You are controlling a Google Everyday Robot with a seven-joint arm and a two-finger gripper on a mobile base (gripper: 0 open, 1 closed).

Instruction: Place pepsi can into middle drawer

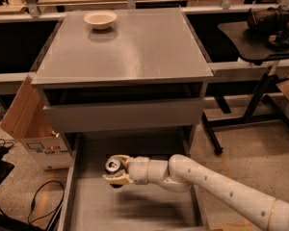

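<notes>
My gripper (116, 172) is at the end of the white arm that reaches in from the lower right. It is shut on the pepsi can (112, 166), whose silver top faces up. The can hangs just above the floor of the open middle drawer (94, 203), a wide grey tray pulled out below the cabinet, and sits over the tray's back-left part. The can's dark body is mostly hidden by the fingers (120, 179).
The grey cabinet top (135, 47) carries a cream bowl (100, 19) at its back left. The upper drawer's grey front panel (123, 115) juts out above the tray. A cardboard box (31, 124) and cables stand at left, a black table (253, 37) at right.
</notes>
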